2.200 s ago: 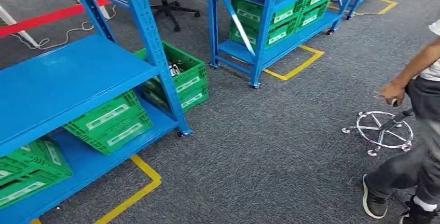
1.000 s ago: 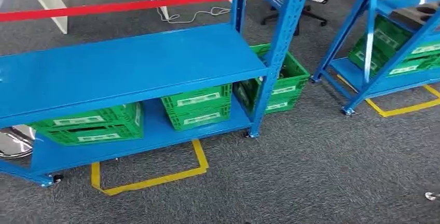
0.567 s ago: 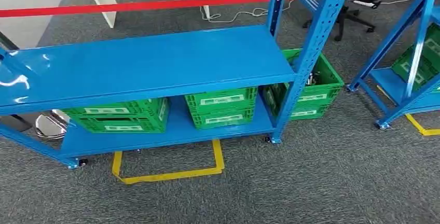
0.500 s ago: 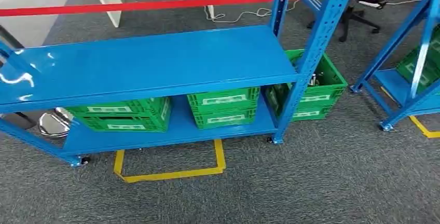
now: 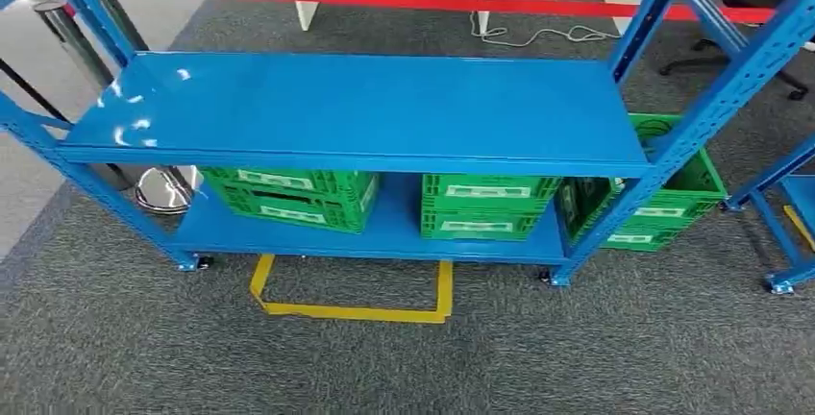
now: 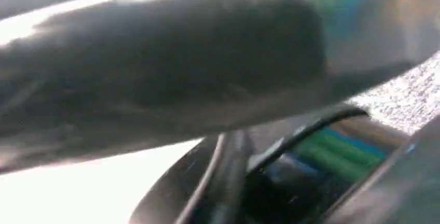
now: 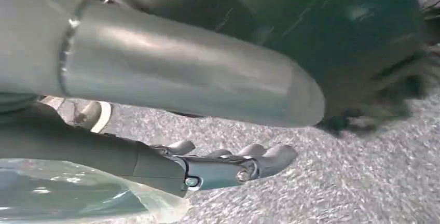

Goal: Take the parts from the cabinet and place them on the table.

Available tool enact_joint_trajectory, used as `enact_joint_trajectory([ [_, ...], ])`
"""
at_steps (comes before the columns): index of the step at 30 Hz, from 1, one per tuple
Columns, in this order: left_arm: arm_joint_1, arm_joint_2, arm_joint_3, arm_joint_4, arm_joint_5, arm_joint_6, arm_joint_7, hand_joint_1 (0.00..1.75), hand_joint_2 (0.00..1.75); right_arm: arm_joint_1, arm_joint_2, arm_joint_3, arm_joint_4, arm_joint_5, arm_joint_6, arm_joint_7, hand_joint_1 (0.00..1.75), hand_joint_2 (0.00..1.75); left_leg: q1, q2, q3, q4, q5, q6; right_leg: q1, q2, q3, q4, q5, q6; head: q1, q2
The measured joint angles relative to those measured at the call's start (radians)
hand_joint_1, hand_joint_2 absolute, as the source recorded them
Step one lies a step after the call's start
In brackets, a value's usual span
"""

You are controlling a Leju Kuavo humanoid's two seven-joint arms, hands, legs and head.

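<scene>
The parts I cannot make out. I judge they are in the green crates of the blue cabinet [image 5: 615, 160], which stands ahead of me and lower than my head, its long side across my view. The left crate [image 5: 288, 199] and the middle crate [image 5: 485, 208] sit on the bottom shelf, under the wide middle shelf [image 5: 356, 112]. A third crate [image 5: 673, 204] is just beside the cabinet's right front post, and something dark lies in it, too small to tell.

My right hand [image 7: 207, 169] hangs over the carpet [image 7: 363, 182], well apart from the cabinet, its fingers [image 7: 270, 156] stretched out, a little apart and holding nothing. My left hand [image 6: 155, 63] is a dark blur, so I cannot tell how its fingers are.

I think the reach must go forward and low, under the edge of the middle shelf. The third crate lies toward my right hand.
</scene>
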Motion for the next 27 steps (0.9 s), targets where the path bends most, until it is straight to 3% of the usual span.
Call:
enact_joint_trajectory([
  [1, -0.001, -0.003, 0.000, 0.000, 0.000, 0.006, 0.006, 0.00, 0.00, 0.003, 0.000, 0.000, 0.000, -0.003, -0.003, 0.003, 0.00, 0.00, 0.000, -0.008, -0.001, 0.000, -0.002, 0.002, -0.001, 0.006, -0.044, 0.080, -0.029, 0.002, 0.000, 0.000],
  [2, 0.000, -0.005, 0.001, 0.000, 0.000, 0.011, 0.010, 0.00, 0.00, 0.005, 0.000, 0.000, 0.001, -0.008, -0.004, 0.011, 0.00, 0.00, 0.000, -0.015, 0.000, 0.000, -0.002, 0.003, -0.001, 0.007, -0.075, 0.129, -0.036, 0.003, 0.000, 0.000],
  [3, 0.001, -0.006, 0.001, 0.000, 0.000, 0.010, 0.009, 0.00, 0.00, 0.007, -0.001, -0.001, 0.001, -0.011, -0.004, 0.014, 0.00, 0.00, 0.000, -0.022, 0.002, 0.000, -0.005, 0.003, -0.003, 0.007, -0.085, 0.129, -0.013, 0.005, 0.000, 0.000],
  [4, 0.002, -0.006, 0.001, 0.000, 0.000, 0.010, 0.005, 0.00, 0.00, 0.007, -0.001, -0.001, 0.001, -0.012, -0.003, 0.018, 0.00, 0.00, 0.002, -0.027, 0.004, 0.001, -0.007, 0.000, -0.005, 0.007, -0.072, 0.085, 0.027, 0.006, 0.000, 0.000],
  [6, 0.002, -0.008, 0.002, 0.000, -0.001, 0.011, 0.005, 0.00, 0.00, 0.005, -0.001, -0.001, 0.001, -0.014, -0.002, 0.020, 0.00, 0.00, 0.006, -0.035, 0.012, 0.005, -0.015, -0.009, -0.009, 0.007, 0.001, -0.081, 0.124, 0.009, 0.000, 0.000],
  [7, 0.002, -0.008, 0.002, 0.000, -0.002, 0.013, 0.005, 0.00, 0.00, 0.005, 0.000, -0.001, 0.001, -0.014, -0.002, 0.020, 0.00, 0.00, 0.005, -0.037, 0.013, 0.008, -0.021, -0.017, -0.013, 0.011, 0.028, -0.138, 0.129, 0.013, 0.002, 0.000],
  [8, -0.001, -0.008, 0.002, 0.000, -0.003, 0.013, 0.006, 0.00, 0.00, 0.002, 0.000, -0.001, 0.001, -0.014, 0.000, 0.020, 0.00, 0.00, -0.002, -0.040, 0.006, 0.021, -0.030, -0.024, -0.010, 0.016, 0.038, -0.158, 0.114, 0.004, 0.005, 0.000],
  [11, 0.000, -0.006, 0.002, 0.000, -0.007, 0.004, -0.002, 0.00, 0.00, 0.003, 0.000, -0.001, 0.001, -0.014, 0.011, 0.024, 0.00, 0.00, 0.002, -0.040, 0.014, 0.015, -0.032, -0.032, -0.004, 0.013, 0.045, -0.154, 0.110, -0.016, 0.002, 0.000],
  [13, -0.001, -0.003, 0.002, 0.000, -0.009, 0.001, -0.006, 0.00, 0.00, 0.002, 0.000, -0.002, 0.001, -0.014, 0.017, 0.026, 0.00, 0.00, 0.004, -0.034, 0.007, 0.047, -0.046, -0.044, -0.011, 0.011, 0.062, -0.157, 0.106, -0.030, -0.002, 0.000],
  [14, -0.002, -0.003, 0.002, 0.000, -0.009, 0.000, -0.009, 0.00, 0.00, 0.002, 0.000, -0.002, 0.001, -0.014, 0.018, 0.026, 0.00, 0.00, 0.005, -0.033, -0.023, 0.107, -0.069, -0.049, -0.011, 0.007, 0.071, -0.157, 0.099, -0.038, -0.008, 0.000],
  [16, 0.000, 0.000, 0.002, 0.000, -0.009, -0.004, -0.016, 0.00, 0.00, 0.002, 0.000, -0.002, 0.001, -0.015, 0.019, 0.026, 0.00, 0.00, 0.007, -0.032, -0.119, 0.275, -0.123, -0.055, -0.011, 0.006, 0.091, -0.157, 0.079, -0.038, -0.008, 0.000],
  [17, 0.001, 0.001, 0.002, 0.000, -0.009, -0.004, -0.017, 0.00, 0.00, 0.004, 0.000, -0.002, 0.001, -0.015, 0.019, 0.024, 0.00, 0.00, 0.007, -0.032, -0.162, 0.337, -0.132, -0.055, -0.011, 0.006, 0.102, -0.157, 0.070, -0.038, -0.008, 0.000],
  [18, 0.002, 0.002, 0.003, 0.000, -0.009, -0.004, -0.018, 0.00, 0.00, 0.005, 0.000, -0.002, 0.001, -0.014, 0.019, 0.021, 0.00, 0.00, 0.007, -0.032, -0.186, 0.351, -0.110, -0.053, -0.010, 0.006, 0.116, -0.157, 0.059, -0.038, -0.007, 0.000],
  [19, 0.002, 0.002, 0.004, 0.000, -0.009, -0.004, -0.018, 0.00, 0.00, 0.006, 0.000, -0.002, 0.001, -0.014, 0.018, 0.017, 0.00, 0.00, 0.006, -0.032, -0.184, 0.318, -0.062, -0.049, -0.010, 0.007, 0.131, -0.157, 0.046, -0.038, -0.007, 0.000],
  [21, 0.003, 0.003, 0.006, 0.000, -0.009, -0.004, -0.018, 0.00, 0.00, 0.006, 0.000, -0.002, 0.001, -0.014, 0.015, 0.012, 0.00, 0.00, 0.003, -0.031, -0.137, 0.151, 0.066, -0.035, -0.011, 0.008, 0.162, -0.161, 0.017, -0.036, -0.008, 0.000],
  [22, 0.005, 0.004, 0.006, 0.000, -0.009, -0.004, -0.018, 0.00, 0.00, 0.007, 0.001, -0.002, 0.001, -0.014, 0.014, 0.010, 0.00, 0.00, -0.001, -0.030, -0.117, 0.101, 0.083, -0.028, -0.013, 0.006, 0.177, -0.167, 0.004, -0.034, -0.007, 0.000],
  [23, 0.005, 0.006, 0.007, 0.001, -0.008, -0.004, -0.018, 0.00, 0.00, 0.005, 0.001, -0.002, 0.002, -0.014, 0.014, 0.009, 0.00, 0.00, -0.010, -0.025, -0.116, 0.107, 0.065, -0.023, -0.008, 0.006, 0.182, -0.175, -0.002, -0.026, -0.005, 0.000],
  [24, 0.005, 0.006, 0.007, 0.001, -0.008, -0.004, -0.018, 0.00, 0.00, 0.002, 0.001, -0.002, 0.001, -0.014, 0.012, 0.009, 0.00, 0.00, -0.012, -0.024, -0.096, 0.070, 0.043, -0.013, -0.010, 0.006, 0.187, -0.189, -0.003, -0.019, -0.010, 0.000],
  [25, 0.003, 0.006, 0.007, 0.001, -0.008, -0.004, -0.018, 0.00, 0.00, -0.001, 0.002, -0.002, 0.001, -0.013, 0.012, 0.008, 0.00, 0.00, -0.012, -0.025, -0.094, 0.062, 0.032, -0.014, -0.010, 0.002, 0.199, -0.210, 0.000, -0.014, -0.010, 0.000],
  [26, 0.007, 0.006, 0.007, 0.001, -0.008, -0.004, -0.018, 0.00, 0.00, -0.001, 0.002, -0.002, 0.001, -0.013, 0.012, 0.008, 0.00, 0.00, -0.008, -0.026, -0.083, 0.042, 0.024, -0.006, -0.008, 0.002, 0.215, -0.201, 0.025, -0.003, -0.010, 0.000],
  [27, 0.009, 0.008, 0.007, 0.001, -0.008, -0.003, -0.018, 0.00, 0.00, -0.001, 0.002, -0.002, 0.000, -0.013, 0.013, 0.008, 0.00, 0.00, -0.008, -0.029, -0.061, 0.026, 0.022, -0.002, -0.008, 0.002, 0.212, -0.186, 0.045, 0.007, -0.011, 0.000],
])
